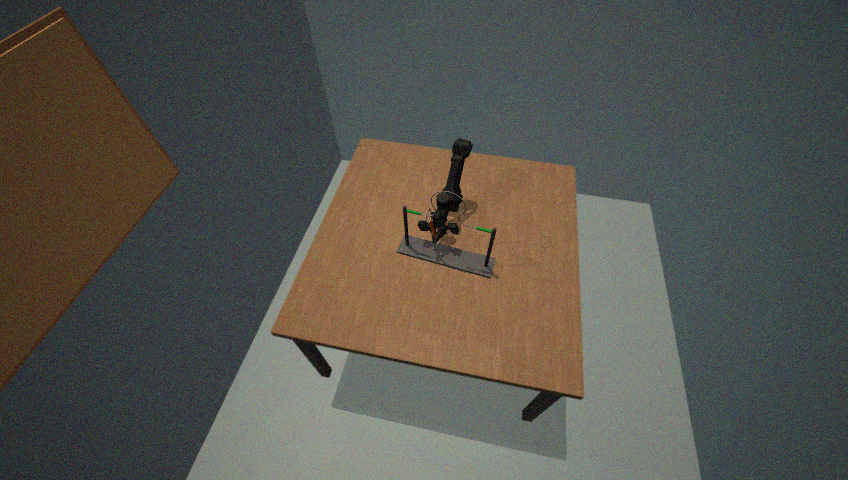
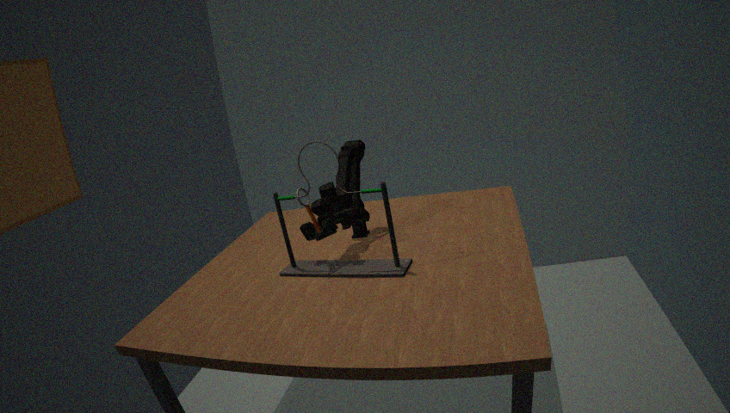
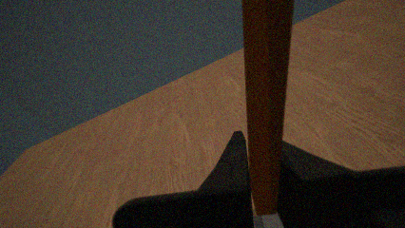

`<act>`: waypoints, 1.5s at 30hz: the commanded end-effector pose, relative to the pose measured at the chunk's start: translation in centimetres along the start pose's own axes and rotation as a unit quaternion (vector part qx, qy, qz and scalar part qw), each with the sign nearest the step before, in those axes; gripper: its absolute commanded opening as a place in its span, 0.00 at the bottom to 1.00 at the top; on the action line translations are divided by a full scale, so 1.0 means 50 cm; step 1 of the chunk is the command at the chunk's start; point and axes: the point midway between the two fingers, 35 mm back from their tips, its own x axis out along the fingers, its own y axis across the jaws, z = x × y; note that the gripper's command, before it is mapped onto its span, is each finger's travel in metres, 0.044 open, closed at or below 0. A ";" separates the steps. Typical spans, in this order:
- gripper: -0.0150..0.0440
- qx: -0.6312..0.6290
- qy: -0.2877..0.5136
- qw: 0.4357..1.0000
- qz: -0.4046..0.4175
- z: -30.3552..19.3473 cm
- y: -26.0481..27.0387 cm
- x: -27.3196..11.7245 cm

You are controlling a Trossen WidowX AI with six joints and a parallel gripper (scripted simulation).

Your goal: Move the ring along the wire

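My gripper point(image 1: 435, 239) point(image 2: 318, 234) point(image 3: 246, 137) is shut on the orange handle point(image 1: 433, 230) point(image 2: 312, 217) point(image 3: 267, 109), whose ring end points up. In the exterior view the handle leans up and left to the pale ring point(image 2: 297, 194). The ring is at the inner end of the left green part point(image 1: 412, 212) point(image 2: 287, 198), where the thin grey wire point(image 2: 318, 142) begins. The wire appears to pass through it; contact and clearance are too small to tell. The right green part point(image 1: 484, 229) point(image 2: 372, 190) adjoins the right post point(image 1: 490, 249) point(image 2: 390, 227). The wrist view does not show the ring.
The grey wire rises in a large loop beside the arm point(image 1: 455, 172) point(image 2: 349, 169), and the arm hides part of it. The left post point(image 1: 406, 228) point(image 2: 284, 232) stands just left of the gripper. Both posts stand on a grey base point(image 1: 470, 264) point(image 2: 358, 272) on the wooden table point(image 1: 428, 321) point(image 2: 332, 327).
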 end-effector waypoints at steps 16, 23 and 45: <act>0.00 0.177 0.041 0.982 0.043 0.026 0.131 -0.027; 0.00 0.248 0.093 0.961 0.075 0.049 0.180 -0.063; 0.00 0.432 0.220 0.851 0.202 0.163 0.274 -0.167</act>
